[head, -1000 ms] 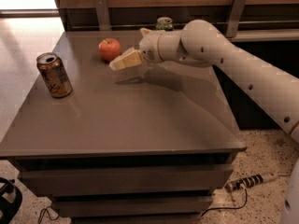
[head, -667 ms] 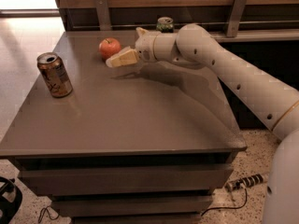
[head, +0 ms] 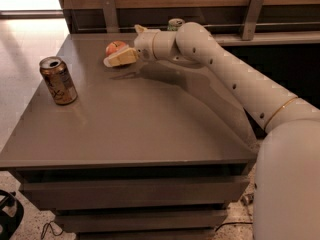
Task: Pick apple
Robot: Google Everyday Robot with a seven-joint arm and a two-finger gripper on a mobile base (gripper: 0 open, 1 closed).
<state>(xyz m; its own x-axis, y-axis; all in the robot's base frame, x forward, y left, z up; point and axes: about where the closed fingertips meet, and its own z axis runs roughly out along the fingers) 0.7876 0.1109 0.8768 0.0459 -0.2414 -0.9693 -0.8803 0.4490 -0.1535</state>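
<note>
The apple [head: 114, 47] is small, round and red-orange, and sits on the grey table [head: 150, 129] at the far left-centre. My gripper [head: 120, 53] reaches in from the right at the apple's level. It is open. Its pale near finger [head: 120, 59] lies along the front of the apple and hides its lower part. The other finger [head: 139, 29] shows just behind and to the right. The apple rests on the table and is not lifted.
A brown-gold can [head: 58, 80] stands upright near the table's left edge. The top of a green can [head: 176, 23] shows behind my arm at the back. A wooden wall panel with metal brackets [head: 252, 14] runs along the far edge.
My gripper has moved left toward the apple, and its near finger now lies across the front of the apple. The cans and the apple have not moved.
</note>
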